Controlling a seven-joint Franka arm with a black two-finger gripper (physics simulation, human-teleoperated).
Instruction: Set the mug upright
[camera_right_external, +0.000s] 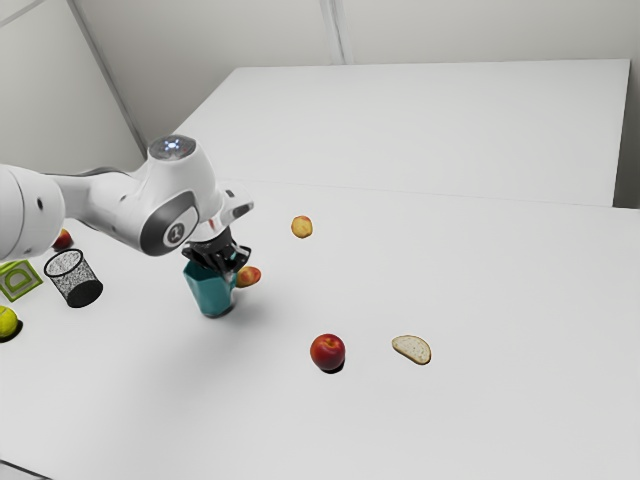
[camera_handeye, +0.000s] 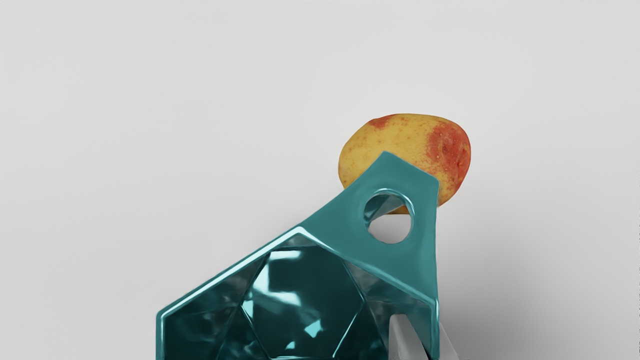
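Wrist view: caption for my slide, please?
Gripper shut on the wall of the teal faceted mug, its holed handle partly covering a yellow-and-red potato.

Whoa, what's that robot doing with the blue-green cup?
The robot arm has its claw pinched on the wall of the mug, one finger inside and one outside. The mug's opening faces up, so it looks roughly upright. I can't tell if its bottom touches the table.
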